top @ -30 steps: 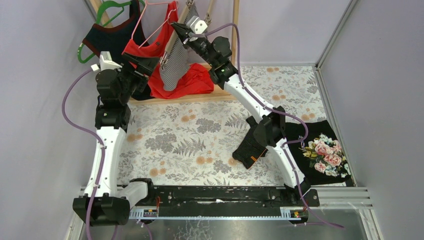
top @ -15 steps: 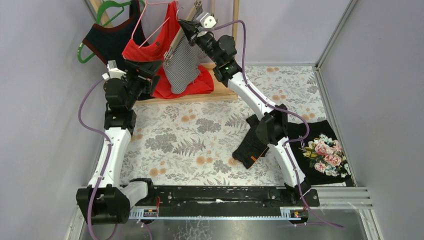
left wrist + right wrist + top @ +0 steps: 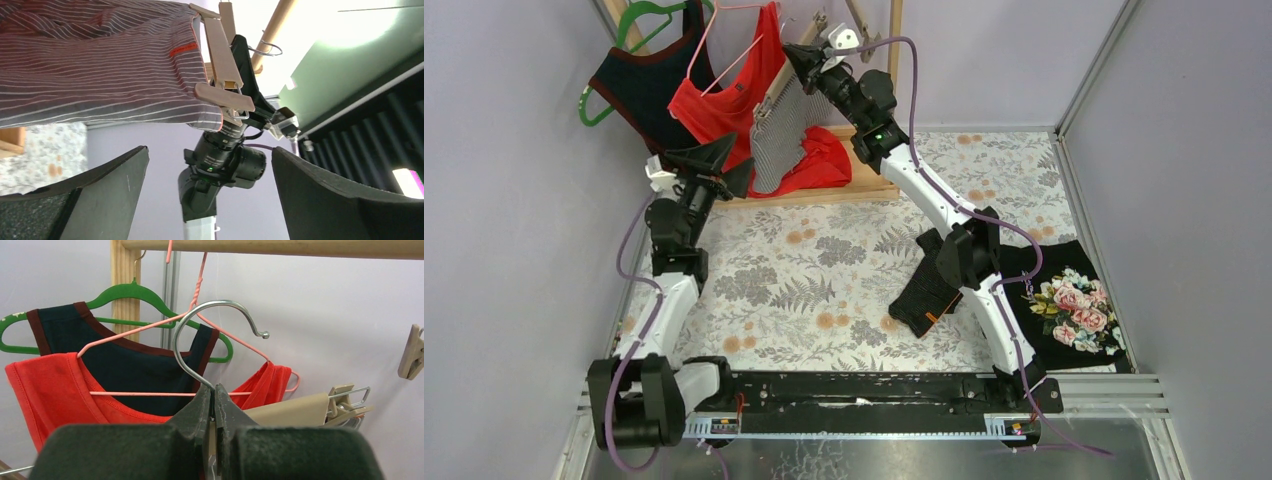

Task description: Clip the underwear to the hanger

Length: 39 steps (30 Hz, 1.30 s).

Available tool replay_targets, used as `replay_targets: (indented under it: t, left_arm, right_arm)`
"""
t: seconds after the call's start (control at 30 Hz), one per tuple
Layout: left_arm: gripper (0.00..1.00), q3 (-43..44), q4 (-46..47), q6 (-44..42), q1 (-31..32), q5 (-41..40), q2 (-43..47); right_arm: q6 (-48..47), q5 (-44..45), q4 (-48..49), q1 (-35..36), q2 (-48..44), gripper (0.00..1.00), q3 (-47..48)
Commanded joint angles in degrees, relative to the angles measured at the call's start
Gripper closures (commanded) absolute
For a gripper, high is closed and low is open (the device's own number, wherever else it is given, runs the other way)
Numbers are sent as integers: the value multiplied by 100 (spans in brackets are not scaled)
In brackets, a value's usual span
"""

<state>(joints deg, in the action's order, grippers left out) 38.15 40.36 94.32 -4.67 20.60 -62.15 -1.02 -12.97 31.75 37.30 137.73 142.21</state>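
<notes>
The grey striped underwear (image 3: 780, 128) hangs from a beige clip hanger (image 3: 223, 70); one clip (image 3: 225, 97) pinches its corner (image 3: 90, 70). My right gripper (image 3: 798, 60) is held high by the wooden rail (image 3: 270, 247), shut on the neck of the hanger's metal hook (image 3: 210, 335), which is just below the rail and not over it. My left gripper (image 3: 722, 165) is open and empty, low and to the left of the underwear. In the left wrist view its fingers (image 3: 100, 190) stand wide apart below the cloth.
On the rail hang a green hanger with a dark top (image 3: 646, 72) and a pink hanger with a red top (image 3: 724, 98). Red cloth (image 3: 822, 160) lies on the rack base. A black garment (image 3: 922, 292) and a floral one (image 3: 1069, 305) lie on the patterned table (image 3: 804, 280).
My left gripper has dropped away from the underwear's left edge, down and toward the table, still open. The right gripper has moved the hanger slightly down and to the right.
</notes>
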Motion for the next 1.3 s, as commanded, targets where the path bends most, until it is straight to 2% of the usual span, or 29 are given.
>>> replay_targets:
  t: [0.0,0.1,0.2,0.27,0.37,0.47,0.63,0.77,0.9,1.0,1.13,1.27]
  left_arm:
    - [9,-424,2410,1455,-59,-3,-402]
    - [9,-565,3641,2135,-50,-53,-905]
    - [0,-566,4352,2588,-39,-96,-1370]
    - [0,-434,4465,2515,-38,-77,-1562]
    - [0,-153,3844,1955,-47,2,-1588]
    - [0,223,2595,848,-48,58,-1204]
    - [0,1325,-440,-1425,-42,-242,-310]
    - [0,2424,-2369,-2731,-37,-387,-224]
    - [0,3340,-3701,-3484,-13,-138,-621]
    - [0,3743,-4681,-3955,-7,-272,-737]
    - [0,3844,-5136,-4547,22,-770,-652]
    - [0,4470,-5745,-5193,206,-1104,-889]
  right_arm:
    - [238,137,364,-38,-573,100,181]
    - [286,120,415,-38,-565,100,150]
    - [356,49,469,-38,-570,100,115]
    - [413,17,547,-37,-580,100,51]
    - [466,13,487,-38,-563,100,63]
    - [461,23,432,-38,-604,100,-31]
    - [372,86,227,-35,-625,100,-35]
    - [363,55,205,-38,-634,100,-115]
    - [394,68,277,-38,-680,100,-265]
    - [407,84,338,-38,-721,100,-338]
    - [418,-15,255,-38,-696,100,-225]
    - [408,-77,250,-34,-779,100,-383]
